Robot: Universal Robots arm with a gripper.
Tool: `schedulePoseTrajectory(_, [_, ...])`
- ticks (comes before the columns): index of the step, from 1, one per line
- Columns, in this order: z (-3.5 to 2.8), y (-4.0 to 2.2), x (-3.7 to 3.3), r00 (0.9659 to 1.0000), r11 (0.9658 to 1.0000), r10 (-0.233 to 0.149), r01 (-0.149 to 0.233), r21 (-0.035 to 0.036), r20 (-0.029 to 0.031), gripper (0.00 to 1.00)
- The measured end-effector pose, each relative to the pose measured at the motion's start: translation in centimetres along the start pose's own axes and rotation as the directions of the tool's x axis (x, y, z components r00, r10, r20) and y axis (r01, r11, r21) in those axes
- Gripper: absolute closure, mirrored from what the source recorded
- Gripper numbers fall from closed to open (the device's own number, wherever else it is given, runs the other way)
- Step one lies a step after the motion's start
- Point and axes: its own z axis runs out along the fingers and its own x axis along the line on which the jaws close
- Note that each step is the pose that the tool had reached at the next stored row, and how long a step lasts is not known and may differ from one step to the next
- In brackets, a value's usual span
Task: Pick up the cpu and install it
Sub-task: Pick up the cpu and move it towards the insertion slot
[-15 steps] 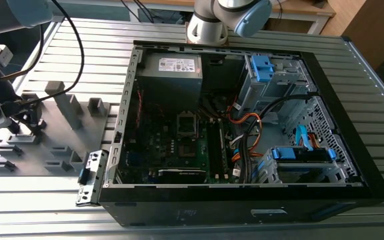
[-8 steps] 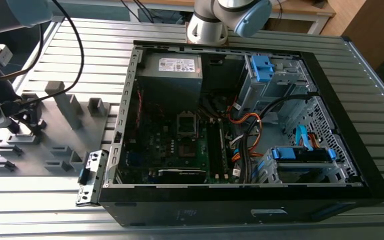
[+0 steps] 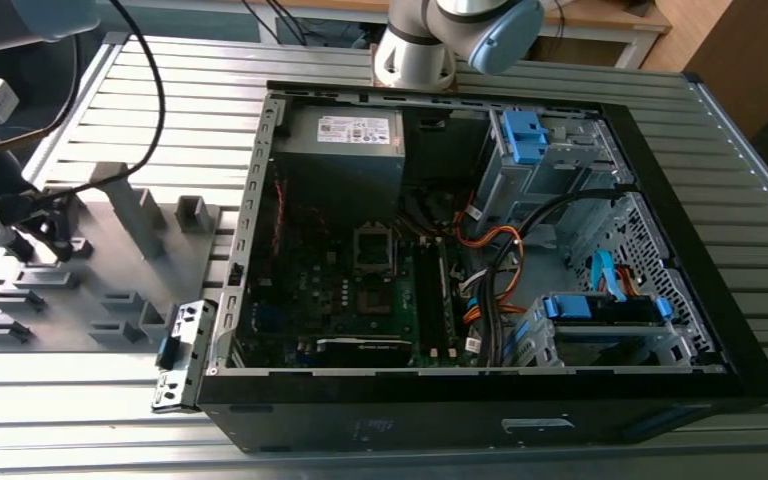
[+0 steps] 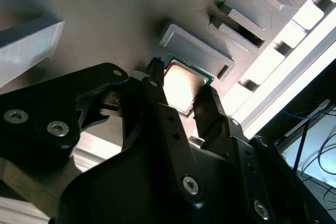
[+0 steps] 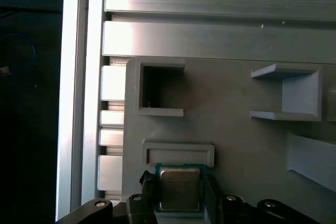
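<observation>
Nothing installed yet! Gripper (image 5: 180,193) straddles the cpu (image 5: 179,184), which lies flat on the grey tray (image 5: 236,145) outside the computer case (image 3: 491,425). Clamped or not? Can't tell. Lifting and installing remain.

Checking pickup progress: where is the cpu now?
In both wrist views the cpu sits on the grey fixture plate, beside a raised grey frame; that plate lies at the exterior view's left.
</observation>
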Motion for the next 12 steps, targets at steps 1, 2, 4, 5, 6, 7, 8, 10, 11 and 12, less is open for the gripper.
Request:
schedulePoseTrajectory(1, [-0.08, 0.0, 0.0, 1.0, 1.0, 0.0, 0.0, 0.0, 0.0, 0.53])
schedulePoseTrajectory(2, [-0.08, 0.0, -0.01, 1.0, 1.0, 0.0, 0.0, -0.0001, 0.0002, 0.53])
schedulePoseTrajectory(4, [-0.08, 0.0, 0.0, 1.0, 1.0, 0.0, 0.0, -0.0002, 0.0003, 0.53])
schedulePoseTrajectory(5, [-0.11, 0.0, 0.0, 1.0, 1.0, 0.0, 0.0, -0.0001, 0.0, 0.53])
schedulePoseTrajectory(6, [-0.12, 0.0, 0.0, 1.0, 1.0, 0.0, 0.0, 0.0, 0.0, 0.53])
schedulePoseTrajectory(7, [-0.19, 0.0, 0.0, 1.0, 1.0, 0.0, 0.0, 0.0002, -0.0004, 0.53])
schedulePoseTrajectory(8, [-0.29, 0.0, 0.0, 1.0, 1.0, 0.0, 0.0, 0.0003, -0.0005, 0.53])
schedulePoseTrajectory(10, [-0.34, 0.0, 0.0, 1.0, 1.0, 0.0, 0.0, 0.0, 0.0, 0.53])
schedulePoseTrajectory(11, [-0.34, 0.01, 0.0, 1.0, 1.0, 0.0, 0.0, -0.0001, 0.0001, 0.53])
schedulePoseTrajectory(12, [-0.34, 0.01, 0.0, 1.0, 1.0, 0.0, 0.0, -0.0001, 0.0002, 0.53])
